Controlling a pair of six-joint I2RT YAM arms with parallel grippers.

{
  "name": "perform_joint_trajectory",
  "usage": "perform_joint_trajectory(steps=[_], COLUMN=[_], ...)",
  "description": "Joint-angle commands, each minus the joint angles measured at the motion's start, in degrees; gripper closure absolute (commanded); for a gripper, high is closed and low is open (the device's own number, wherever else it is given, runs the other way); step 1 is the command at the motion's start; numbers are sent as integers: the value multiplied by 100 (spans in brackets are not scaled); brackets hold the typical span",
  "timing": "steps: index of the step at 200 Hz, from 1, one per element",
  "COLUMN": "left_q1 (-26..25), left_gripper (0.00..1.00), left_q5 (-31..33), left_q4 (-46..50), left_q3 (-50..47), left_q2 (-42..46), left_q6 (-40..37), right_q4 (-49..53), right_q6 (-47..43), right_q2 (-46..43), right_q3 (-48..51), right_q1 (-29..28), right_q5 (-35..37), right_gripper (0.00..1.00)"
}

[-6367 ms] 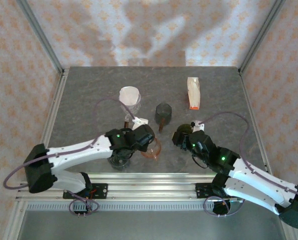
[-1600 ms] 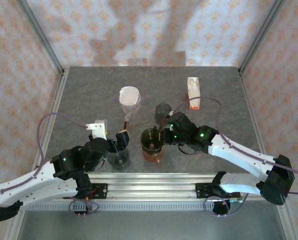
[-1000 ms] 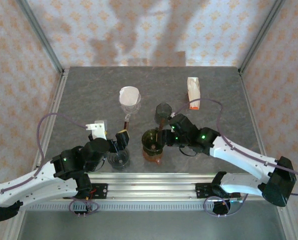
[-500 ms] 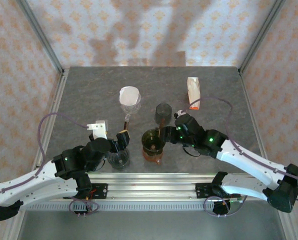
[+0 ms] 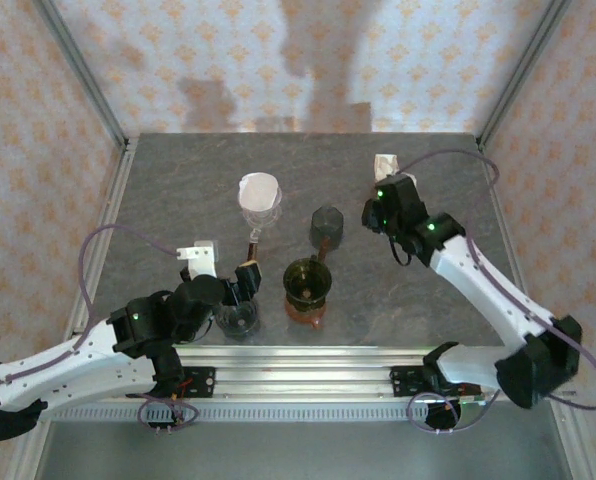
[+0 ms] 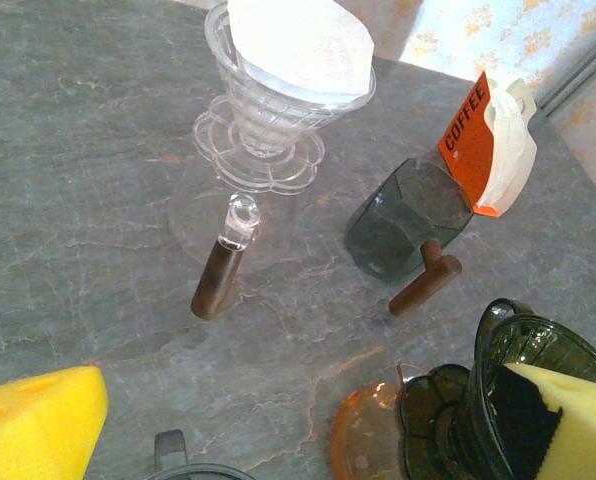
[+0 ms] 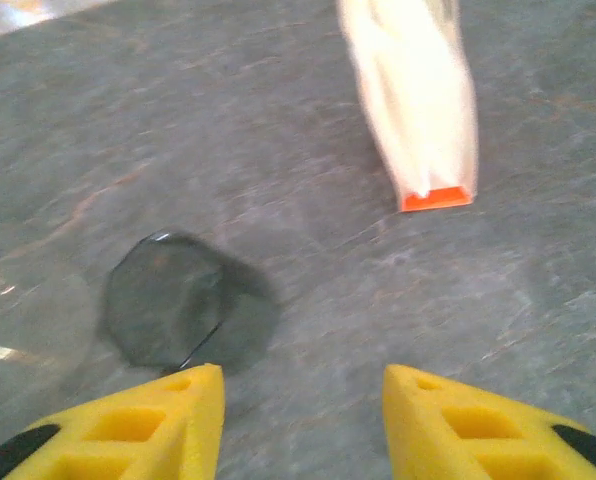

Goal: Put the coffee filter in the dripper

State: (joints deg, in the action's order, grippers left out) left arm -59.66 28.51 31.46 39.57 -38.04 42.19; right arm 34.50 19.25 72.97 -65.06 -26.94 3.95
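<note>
Both empty, jaws apart: left gripper (image 6: 298,432) idle, right gripper (image 7: 298,420) near coffee bag (image 7: 415,100); risks toppling it, missing filter (image 6: 298,45).

Grey marbled table (image 5: 178,190) enclosed by aluminium-framed walls (image 5: 38,120) papered with orange motifs.

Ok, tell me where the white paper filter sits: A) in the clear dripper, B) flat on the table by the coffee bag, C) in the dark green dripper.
A: the white paper filter stands inside the clear dripper, its top edge above the rim.
</note>
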Motion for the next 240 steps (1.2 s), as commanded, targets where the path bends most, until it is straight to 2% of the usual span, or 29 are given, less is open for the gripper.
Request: perform_joint_trajectory(steps=[1, 49, 88, 163, 240], left_q1=[-39, -43, -36, 2, 124], left_gripper=[0, 0, 0, 0, 0], left_q5=[5, -8, -26, -56, -145], left_q4=[-69, -131, -297, -452, -529], left_q3=[-46, -8, -41, 21, 51], left_q2=[-69, -229, -333, -559, -757], left_q6=[56, -18, -32, -116, -133], right_q4=[130, 311, 347, 463, 633], right_q6=[-518, -908, -769, -775, -913], right_q2=[566, 1854, 2631, 3675, 4277], right_q3=[-425, -1508, -2214, -3318, -3891], right_q1=[387, 1061, 1359, 1533, 1639], right_q5=[246, 239, -96, -308, -383], right_gripper=[60, 64, 68, 70, 73])
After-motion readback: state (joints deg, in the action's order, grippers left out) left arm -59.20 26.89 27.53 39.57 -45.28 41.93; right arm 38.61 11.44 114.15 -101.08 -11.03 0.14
